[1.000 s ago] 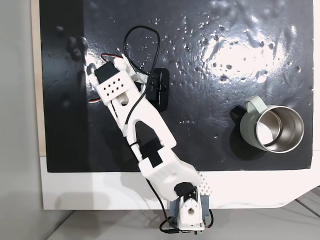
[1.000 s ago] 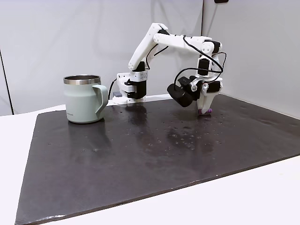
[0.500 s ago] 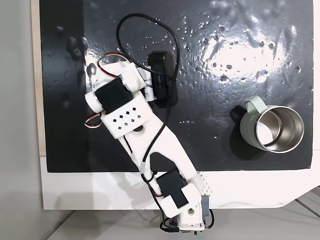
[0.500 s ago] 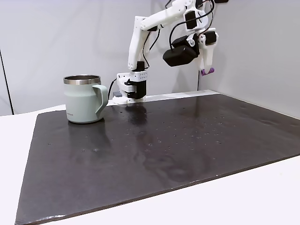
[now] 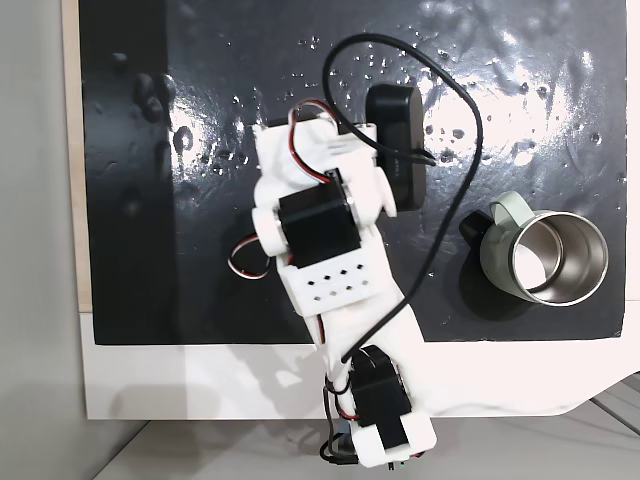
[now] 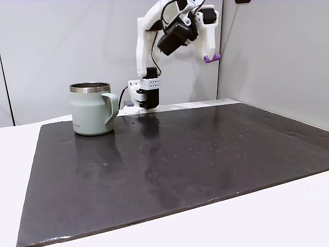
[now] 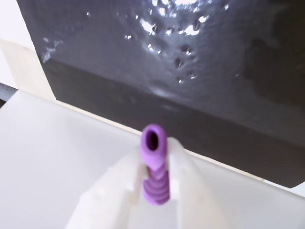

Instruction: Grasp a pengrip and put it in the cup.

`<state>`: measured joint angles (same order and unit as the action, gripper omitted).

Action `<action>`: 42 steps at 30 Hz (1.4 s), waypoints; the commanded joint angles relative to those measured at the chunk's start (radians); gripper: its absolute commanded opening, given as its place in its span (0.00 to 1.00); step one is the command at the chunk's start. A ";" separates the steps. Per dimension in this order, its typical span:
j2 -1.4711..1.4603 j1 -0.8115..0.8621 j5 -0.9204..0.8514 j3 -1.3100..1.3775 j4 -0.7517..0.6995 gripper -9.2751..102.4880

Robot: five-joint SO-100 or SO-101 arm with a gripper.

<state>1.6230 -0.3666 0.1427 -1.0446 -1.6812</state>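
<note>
Pengrip [image 7: 155,167] pinched between the two white fingers [image 7: 183,186] of the gripper [image 7: 156,183], seen close in the wrist view: purple, ribbed, its hollow open end poking out past the fingertips. Held high in the air, well above the mat [image 6: 169,164], as shown in a fixed view from the side, where the pengrip [image 6: 212,58] sticks out as a small purple stub at the tip of the gripper [image 6: 209,55]. Arm [image 6: 154,31] folded upward from its base [image 6: 144,95] at the mat's far edge.

Cup [image 6: 92,108] upright on the mat, at the left in that side view, handle turned toward the arm's base. Well apart from the gripper, both sideways and in height. From above, cup [image 5: 555,258] near the right edge of the mat [image 5: 130,120], shiny inside bare, green handle pointing up-left.

In the fixed view from above, arm [image 5: 325,235] reaching from the bottom edge toward the mat's middle, with a black camera housing [image 5: 395,125] at its upper end and a black cable [image 5: 450,110] looping around it. Gripper tip hidden under the arm there, so probably somewhere below the white body, though hard to say exactly where.

Behind the pengrip in the wrist view: blurred dark mat with bright glints, a thin pale wooden strip [image 7: 19,67], then white table [image 7: 47,152].
</note>
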 commanded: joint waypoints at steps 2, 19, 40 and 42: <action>0.184 0.121 -0.074 -0.095 -0.008 0.08; 0.591 0.795 -0.540 -0.437 -0.008 0.08; 0.382 1.253 -0.785 -0.426 0.072 0.08; 0.377 1.258 -0.785 -0.431 0.074 0.08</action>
<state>2.0018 0.8774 -0.6305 -1.4910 -1.6398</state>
